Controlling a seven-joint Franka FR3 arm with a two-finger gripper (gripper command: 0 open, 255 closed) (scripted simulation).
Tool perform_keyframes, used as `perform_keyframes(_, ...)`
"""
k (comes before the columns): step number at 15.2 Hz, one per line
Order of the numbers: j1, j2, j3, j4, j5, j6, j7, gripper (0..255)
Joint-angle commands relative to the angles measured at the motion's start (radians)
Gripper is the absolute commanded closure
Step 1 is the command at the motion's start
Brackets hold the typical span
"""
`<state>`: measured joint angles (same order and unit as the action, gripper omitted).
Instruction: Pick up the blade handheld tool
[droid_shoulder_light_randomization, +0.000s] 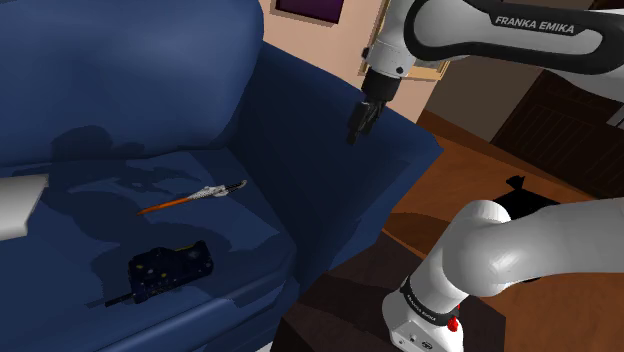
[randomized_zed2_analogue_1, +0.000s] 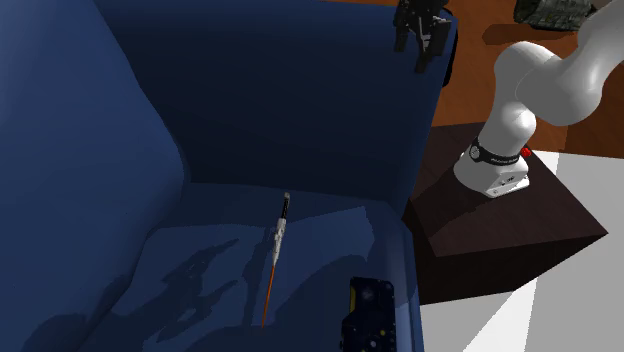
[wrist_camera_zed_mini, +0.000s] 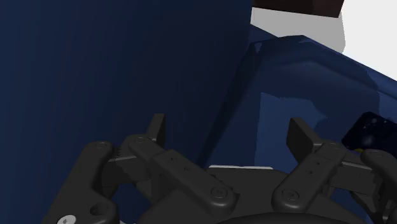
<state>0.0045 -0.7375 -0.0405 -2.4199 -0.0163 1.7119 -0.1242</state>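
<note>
The blade tool (droid_shoulder_light_randomization: 190, 197), thin, orange along one end and pale toward the other, lies flat on the blue sofa seat (droid_shoulder_light_randomization: 80, 230) at the shoulder view's centre-left. A dark speckled box (droid_shoulder_light_randomization: 170, 265) sits near it, toward the lower left. The jaws hang well apart from it at upper centre-right, over the armrest (droid_shoulder_light_randomization: 400, 150), wide open and empty. The approach seems to be the step in hand. It would go best by centring over the shaft, turning the jaws crosswise to it, and descending clear of the box.
</note>
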Motion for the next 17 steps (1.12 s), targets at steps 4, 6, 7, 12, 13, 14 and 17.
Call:
perform_keyframes(4,0.029,0.122,-0.005,0.041,-0.006,0.069,-0.062,0)
perform_keyframes(6,0.048,0.203,-0.006,0.074,-0.009,0.109,-0.102,0)
perform_keyframes(7,0.057,0.244,-0.006,0.092,-0.010,0.127,-0.122,0)
perform_keyframes(12,0.098,0.442,0.002,0.195,-0.014,0.203,-0.218,0)
perform_keyframes(13,0.105,0.481,0.005,0.219,-0.014,0.214,-0.236,0)
perform_keyframes(14,0.112,0.520,0.009,0.243,-0.015,0.225,-0.255,0)
perform_keyframes(17,0.132,0.634,0.022,0.319,-0.020,0.251,-0.307,0)
